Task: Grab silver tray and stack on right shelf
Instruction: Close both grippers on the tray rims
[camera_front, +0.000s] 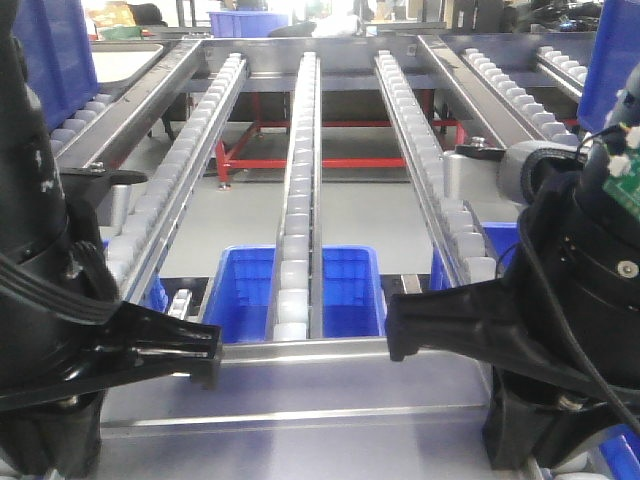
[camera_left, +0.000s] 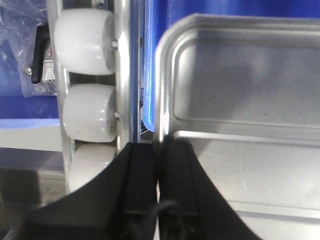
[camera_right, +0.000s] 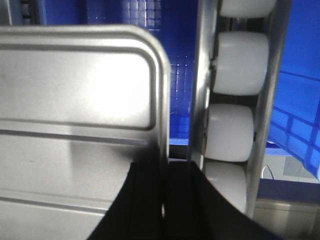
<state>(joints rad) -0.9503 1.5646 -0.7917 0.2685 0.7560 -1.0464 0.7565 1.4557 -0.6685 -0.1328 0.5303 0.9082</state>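
Silver tray (camera_left: 250, 170) — left gripper (camera_left: 159, 146) and right gripper (camera_right: 165, 169) each clamp an end rim, beside white rollers (camera_left: 85, 35).

Can't see the 2 ends of the silver tray (camera_front: 320, 385) out front, buried behind the left gripper (camera_front: 205, 358) and right gripper (camera_front: 398, 335); chopped by the bottom edge too. Cropped in the 2 wrist views, with rim tucked out of sight between black fingers (camera_left: 142, 170). Can't read the blurred plastic bag (camera_left: 20, 50) label.

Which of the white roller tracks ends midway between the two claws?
The middle track, crossing the open blue bin; its neighbours end beside the left claw and the right claw.
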